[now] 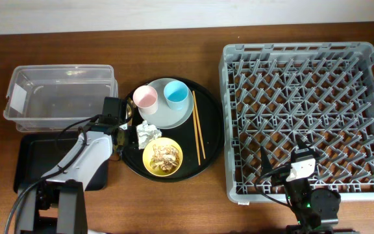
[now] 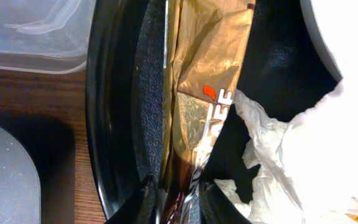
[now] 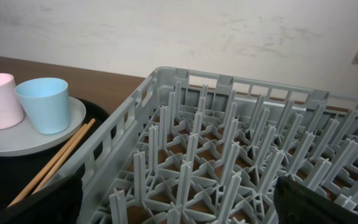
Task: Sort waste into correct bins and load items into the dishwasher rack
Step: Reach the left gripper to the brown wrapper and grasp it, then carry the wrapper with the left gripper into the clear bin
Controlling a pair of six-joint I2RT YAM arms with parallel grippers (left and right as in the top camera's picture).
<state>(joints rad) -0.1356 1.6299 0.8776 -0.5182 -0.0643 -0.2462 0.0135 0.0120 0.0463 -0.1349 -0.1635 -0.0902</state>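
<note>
My left gripper [image 2: 179,202] is at the left edge of the round black tray [image 1: 210,146], shut on the brown-gold wrapper [image 2: 204,68]. The crumpled white tissue [image 1: 148,133] lies just right of it and also shows in the left wrist view [image 2: 291,162]. The yellow bowl [image 1: 162,156] holds brownish food scraps. The pink cup [image 1: 145,97] and blue cup [image 1: 176,93] stand on the grey plate [image 1: 167,116]. The chopsticks [image 1: 198,133] lie to the right. My right gripper [image 1: 284,153] is open and empty over the grey rack [image 1: 304,71].
The clear tub [image 1: 60,91] stands at the back left, with the flat black tray [image 1: 34,159] in front of it, both beside my left arm. The rack fills the right side of the table. Brown tabletop shows between the tray and the tub.
</note>
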